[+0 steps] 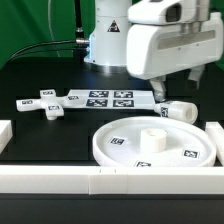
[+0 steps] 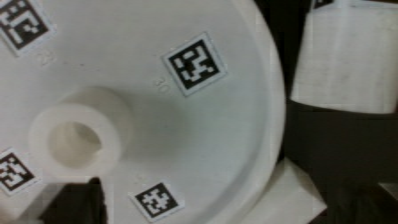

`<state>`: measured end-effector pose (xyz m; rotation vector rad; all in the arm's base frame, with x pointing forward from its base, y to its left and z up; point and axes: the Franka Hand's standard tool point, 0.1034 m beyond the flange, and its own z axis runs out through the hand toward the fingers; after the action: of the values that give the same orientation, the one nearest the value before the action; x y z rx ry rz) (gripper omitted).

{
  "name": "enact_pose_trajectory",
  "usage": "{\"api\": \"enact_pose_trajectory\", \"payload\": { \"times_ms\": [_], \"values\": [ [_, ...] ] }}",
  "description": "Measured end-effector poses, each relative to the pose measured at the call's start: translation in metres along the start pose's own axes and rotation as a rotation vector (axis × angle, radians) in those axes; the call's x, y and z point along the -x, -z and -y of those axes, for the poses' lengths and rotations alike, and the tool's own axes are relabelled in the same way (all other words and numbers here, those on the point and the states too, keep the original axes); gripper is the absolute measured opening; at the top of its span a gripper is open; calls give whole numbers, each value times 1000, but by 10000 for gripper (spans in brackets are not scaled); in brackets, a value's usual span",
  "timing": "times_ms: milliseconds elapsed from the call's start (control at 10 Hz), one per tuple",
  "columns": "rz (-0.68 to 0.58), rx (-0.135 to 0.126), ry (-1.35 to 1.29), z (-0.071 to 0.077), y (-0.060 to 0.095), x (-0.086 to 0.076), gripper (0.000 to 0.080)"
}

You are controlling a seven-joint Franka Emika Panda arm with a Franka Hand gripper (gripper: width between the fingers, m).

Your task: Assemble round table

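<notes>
wrist view shows disc (image 2: 160,110) hub close — exterior adds cross piece (image 1: 48,104); gripper (image 1: 166,97) released

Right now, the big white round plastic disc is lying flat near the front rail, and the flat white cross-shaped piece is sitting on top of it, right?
Not quite. The big white round plastic disc does lie flat near the front rail, but the flat white cross-shaped piece is not on it. It lies on the black table, apart from the disc, toward the exterior view's left. The exterior view shows this.
</notes>
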<state>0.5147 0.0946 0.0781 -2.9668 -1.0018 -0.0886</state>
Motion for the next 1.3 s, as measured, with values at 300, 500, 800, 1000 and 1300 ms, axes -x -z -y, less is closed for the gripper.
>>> {"api": "enact_pose_trajectory", "payload": {
  "times_ms": [300, 500, 800, 1000, 1300],
  "values": [
    [-6, 0, -4, 8, -2, -2, 649],
    [-3, -3, -34, 8, -3, -1, 649],
    [30, -21, -130, 18, -17, 13, 649],
    [36, -25, -127, 21, -19, 14, 649],
    [222, -72, -131, 32, -18, 16, 649]
  ]
}}
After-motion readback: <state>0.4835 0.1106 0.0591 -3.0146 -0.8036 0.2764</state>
